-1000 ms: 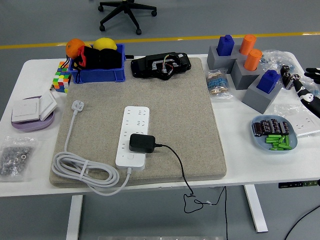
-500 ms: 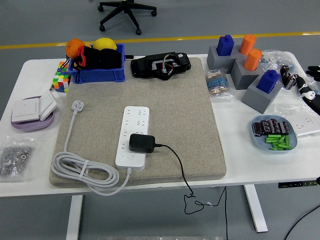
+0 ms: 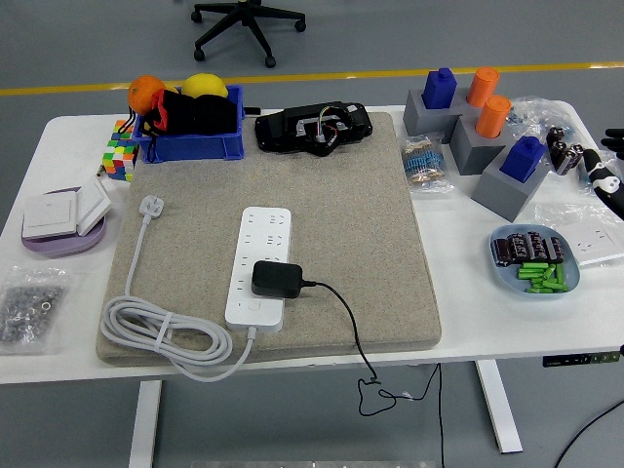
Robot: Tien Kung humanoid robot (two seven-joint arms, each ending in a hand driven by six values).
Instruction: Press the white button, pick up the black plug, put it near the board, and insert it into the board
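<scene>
Only the right hand [image 3: 606,171] is seen, at the picture's right edge, roughly level with the table's far half. It is cut off by the frame, so that just a few black fingers [image 3: 613,143] and a white-marked part are shown. The fingers are pointed toward the picture's left, over the table's right margin. Whether they are spread or curled cannot be made out. Nothing is seen to be held. The left arm is not shown.

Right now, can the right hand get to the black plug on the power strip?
Probably yes: the right hand sits at the table's right edge, and the felt mat between it and the black plug is bare.
</scene>
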